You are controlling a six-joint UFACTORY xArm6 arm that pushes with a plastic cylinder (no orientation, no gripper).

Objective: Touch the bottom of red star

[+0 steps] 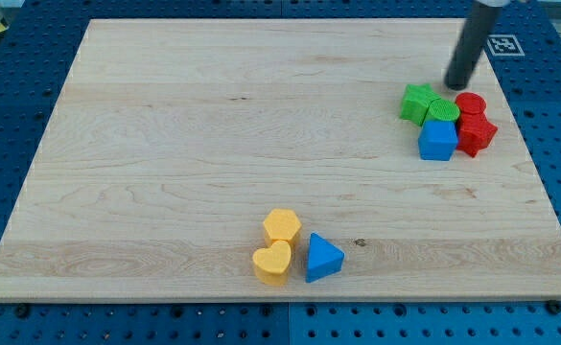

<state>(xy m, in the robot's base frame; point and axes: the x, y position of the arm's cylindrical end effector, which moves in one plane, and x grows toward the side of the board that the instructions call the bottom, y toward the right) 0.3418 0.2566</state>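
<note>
The red star (478, 133) lay near the wooden board's (184, 144) right edge, in a tight cluster, touching the blue pentagon-like block (437, 141) on its left. Nearest the view's bottom sat the yellow heart (272, 263), the blue triangle (323, 257) just beside it and the yellow hexagon (282, 226) just above. Farther up, the cluster also held the green cylinder (442, 109), the green star (416, 103) and the red cylinder (471, 103). My tip (456, 84), a plain rod with no fingers to open or close, stood just above the two cylinders.
</note>
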